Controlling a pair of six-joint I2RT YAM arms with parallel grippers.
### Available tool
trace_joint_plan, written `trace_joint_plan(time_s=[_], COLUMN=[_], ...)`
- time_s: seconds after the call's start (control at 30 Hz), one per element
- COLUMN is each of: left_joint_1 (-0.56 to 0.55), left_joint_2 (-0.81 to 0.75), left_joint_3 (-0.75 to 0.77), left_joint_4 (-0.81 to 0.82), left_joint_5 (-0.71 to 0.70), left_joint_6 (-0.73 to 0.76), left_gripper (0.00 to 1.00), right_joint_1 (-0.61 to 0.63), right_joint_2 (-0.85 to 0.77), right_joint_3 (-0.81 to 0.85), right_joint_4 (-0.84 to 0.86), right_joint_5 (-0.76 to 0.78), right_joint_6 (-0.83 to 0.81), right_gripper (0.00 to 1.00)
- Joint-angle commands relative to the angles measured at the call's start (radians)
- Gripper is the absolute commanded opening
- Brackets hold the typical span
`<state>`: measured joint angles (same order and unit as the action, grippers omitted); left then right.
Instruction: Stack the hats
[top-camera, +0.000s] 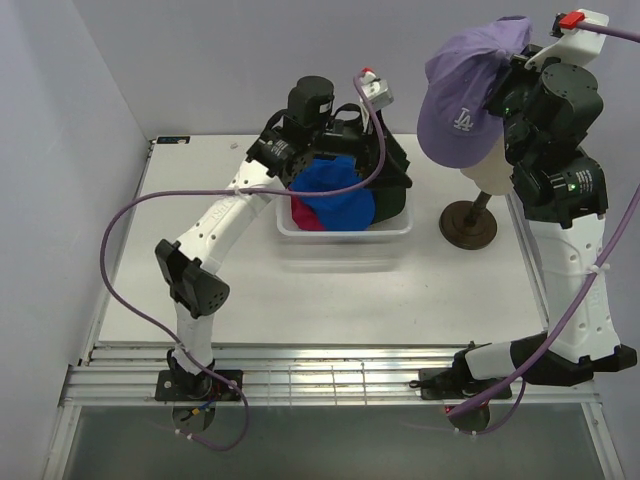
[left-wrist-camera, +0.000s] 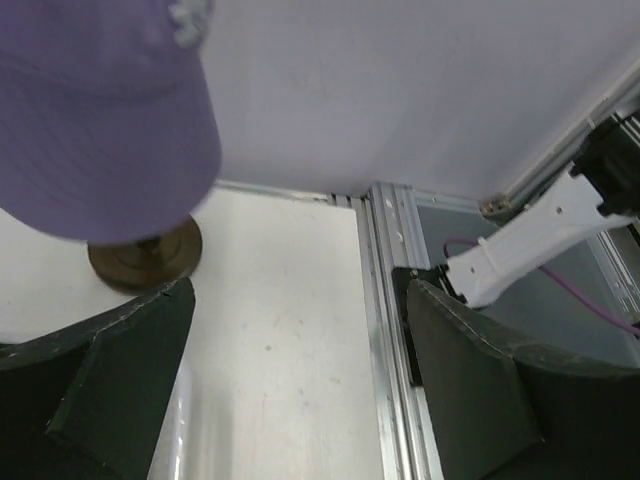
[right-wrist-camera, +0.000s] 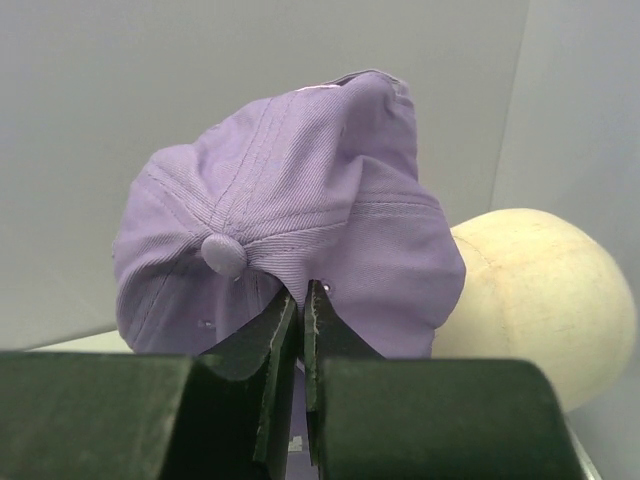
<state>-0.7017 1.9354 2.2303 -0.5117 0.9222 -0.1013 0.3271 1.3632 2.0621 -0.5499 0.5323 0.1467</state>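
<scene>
Up at the right rear of the surface (top-camera: 200, 290), my right fingers (right-wrist-camera: 300, 305) pinch shut on the crown of the lavender fabric baseball cap (top-camera: 465, 95). It drapes against the cream egg-shaped mannequin head (right-wrist-camera: 540, 290), which lies just right of it. My left fingers (top-camera: 390, 170) gape wide over the white plastic bin (top-camera: 345, 235), well apart.

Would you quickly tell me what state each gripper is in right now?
Left gripper: open, holding nothing.
Right gripper: closed on the lavender cap.
</scene>
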Motion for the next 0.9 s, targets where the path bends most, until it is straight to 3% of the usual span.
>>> trace_joint_plan(time_s=[0.0,0.3,0.6,0.7,0.73,0.83,0.87], left_joint_1=[0.028,0.025,0.025,0.025,0.025,0.024,0.024], left_joint_2=[0.105,0.211,0.270,0.274,0.274,0.269,0.267], left_joint_3=[0.096,0.146,0.180,0.173,0.170,0.172,0.169], left_joint_4=[0.217,0.335,0.573,0.639,0.665,0.673,0.667], left_joint_5=[0.033,-0.039,0.047,0.099,0.121,0.135,0.139], left_joint_6=[-0.168,-0.166,-0.354,-0.437,-0.460,-0.506,-0.511], left_gripper=[0.98,0.98,0.95,0.79,0.57,0.20,0.14], right_joint_1=[0.003,0.003,0.003,0.003,0.003,0.003,0.004], right_joint_2=[-0.027,-0.047,-0.075,-0.076,-0.076,-0.078,-0.078], right_joint_3=[-0.013,-0.040,-0.086,-0.092,-0.100,-0.112,-0.115], right_joint_4=[0.077,0.100,0.133,0.130,0.131,0.133,0.133], right_joint_5=[-0.058,-0.072,-0.068,-0.066,-0.065,-0.063,-0.064], right_joint_6=[0.062,0.074,0.067,0.067,0.067,0.067,0.068], right_gripper=[0.08,0.08,0.08,0.08,0.08,0.08,0.08])
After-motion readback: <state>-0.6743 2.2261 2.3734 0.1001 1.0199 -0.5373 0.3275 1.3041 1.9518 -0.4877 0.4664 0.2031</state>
